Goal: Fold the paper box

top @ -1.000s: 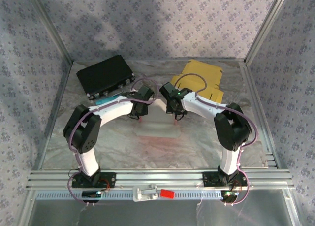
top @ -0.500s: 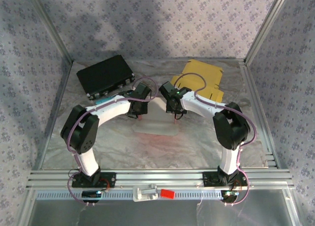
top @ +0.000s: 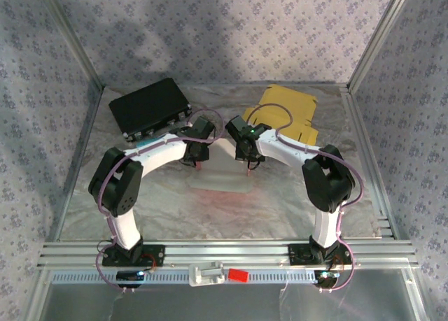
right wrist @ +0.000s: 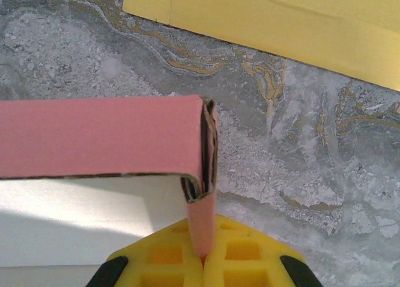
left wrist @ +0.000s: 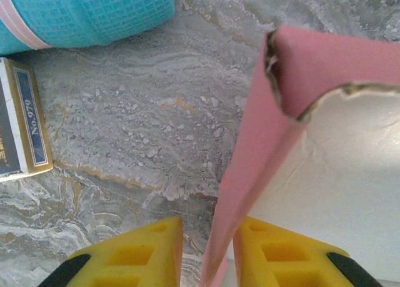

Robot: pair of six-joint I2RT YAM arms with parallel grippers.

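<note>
Nearest the arm bases, the silvery marbled worktop point(top: 140, 216) lies bare. Just beyond that, at the middle of the worktop, sits the one paper box point(top: 222, 181), pink outside and white inside, partly raised, with a pincer at each end.

The left pincer point(left wrist: 207, 231) straddles an upright pink wall. Its yellow fingers point(left wrist: 134, 252) stand apart, and a thin dark gap shows on one side of the card, so it looks loosely placed and not pinching. The right pincer point(right wrist: 203, 249) is clamped together on a narrow pink flap at the box's doubled-over corner.

The box looks light and thin. Its walls should bend readily, hold a crease and spring back a little if released early. The corner edges look frayed, so hard tugging could tear them, and a squeeze in the middle of a wall would likely buckle it. I judge that the best hold is on a wall's top edge close to a fold line, with the other pincer steadying the opposite end.

Farther out on the left are one teal mesh bundle point(left wrist: 87, 12) and one small printed carton point(left wrist: 22, 124). At the far edge are one black case point(top: 150, 105) on the left and one flat yellow card sheet point(top: 287, 111) on the right, well apart from the box.

There are two pincers and one of everything else.
</note>
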